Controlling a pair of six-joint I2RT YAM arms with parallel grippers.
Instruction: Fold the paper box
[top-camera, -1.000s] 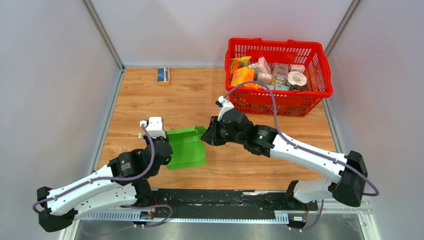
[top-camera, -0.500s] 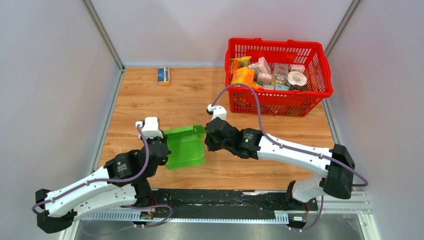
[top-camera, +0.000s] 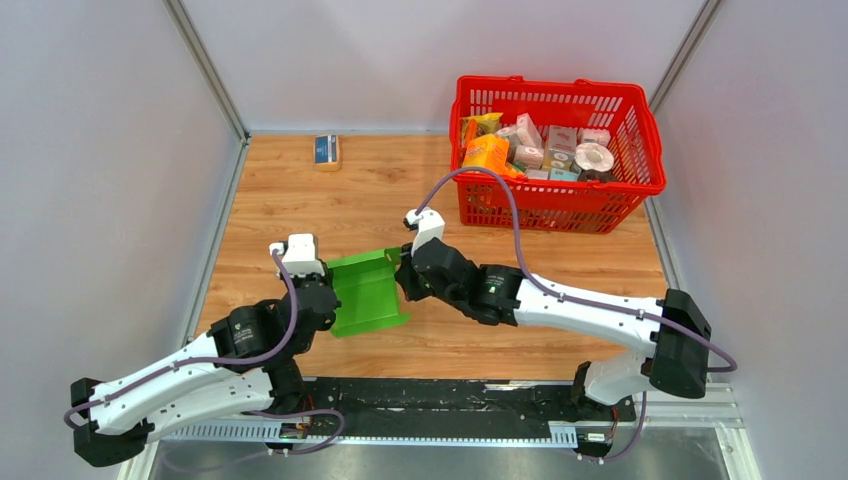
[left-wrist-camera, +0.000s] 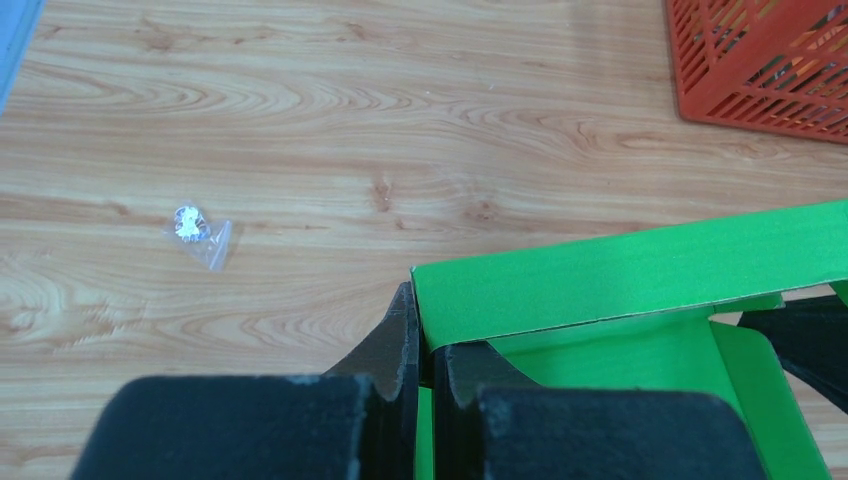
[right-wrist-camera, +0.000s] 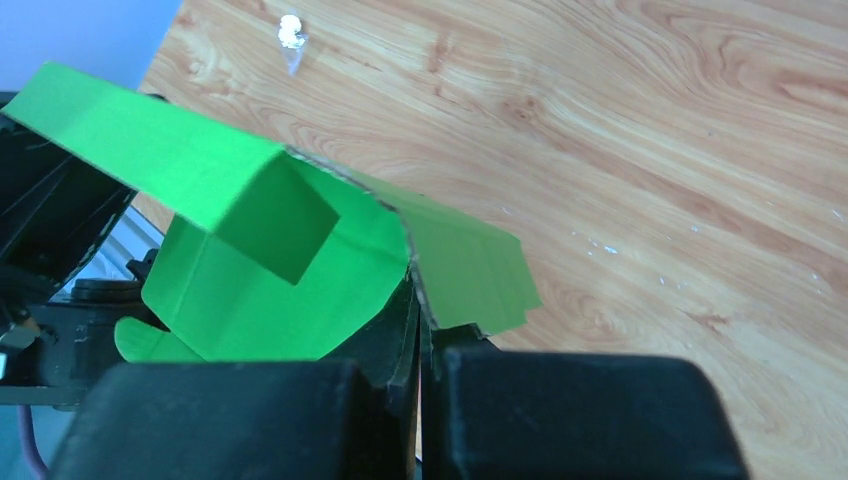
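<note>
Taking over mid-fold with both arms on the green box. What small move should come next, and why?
Probably ease the right gripper a little toward the left gripper, which should hold as anchor. Both are shut on opposite edges of the paper box; its far panel stands up, but the side flap in the right gripper splays outward, not yet upright.

Wooden table: red basket, blue box

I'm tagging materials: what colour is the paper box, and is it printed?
Plain bright green, unprinted; the paper box shows best in the right wrist view.
</note>
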